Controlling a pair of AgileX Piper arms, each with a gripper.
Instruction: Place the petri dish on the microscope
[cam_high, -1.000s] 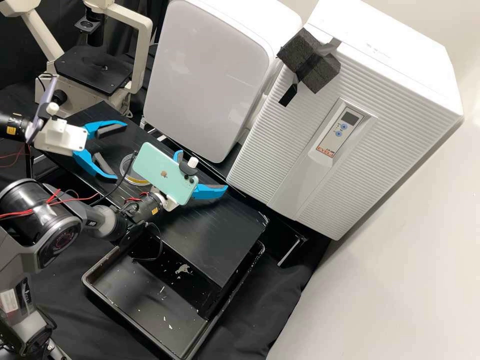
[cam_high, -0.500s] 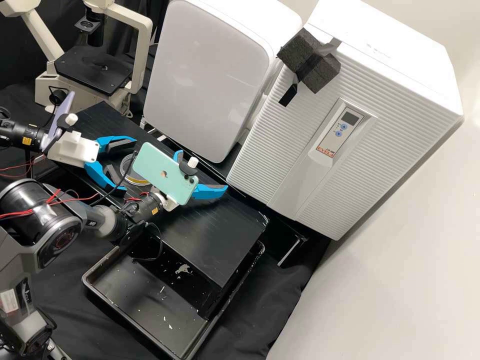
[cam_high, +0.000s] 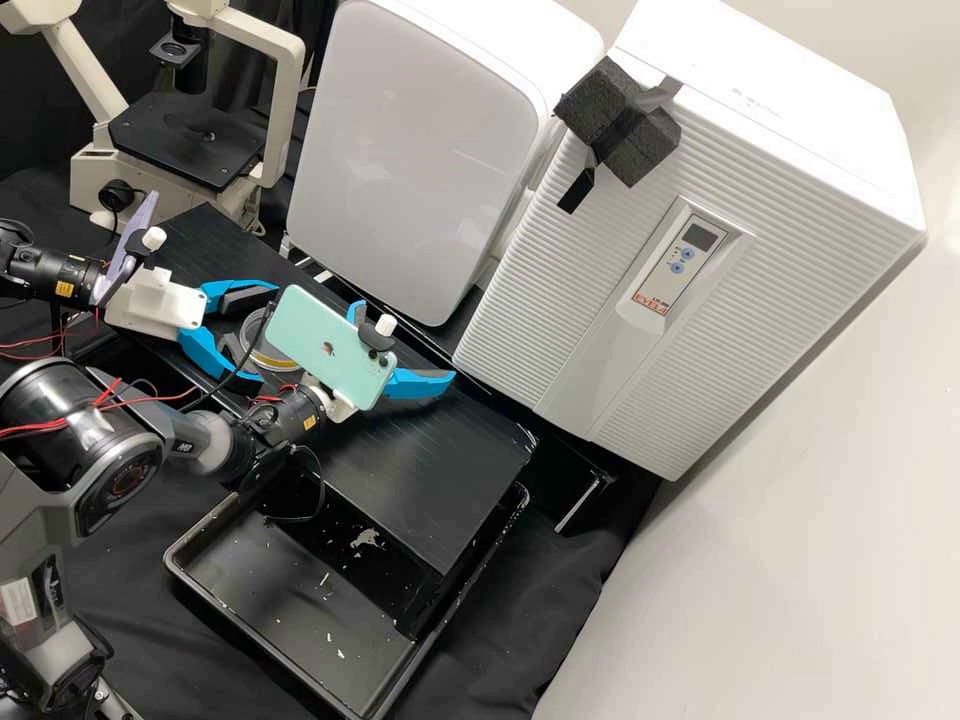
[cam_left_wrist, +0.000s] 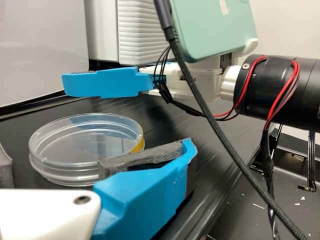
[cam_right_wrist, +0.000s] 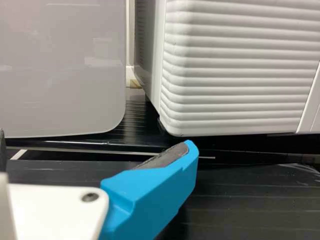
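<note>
The left gripper is spread, its two fingers to either side of the petri dish, though I cannot tell whether they touch it; the dish lies flat on the black bench. Nearby, the right gripper is also spread, and well apart from the dish stands the microscope

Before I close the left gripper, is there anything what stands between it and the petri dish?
Nothing visible stands between the left gripper and the petri dish: the dish lies between its open fingers. The right gripper is beyond the dish, not between them.
</note>
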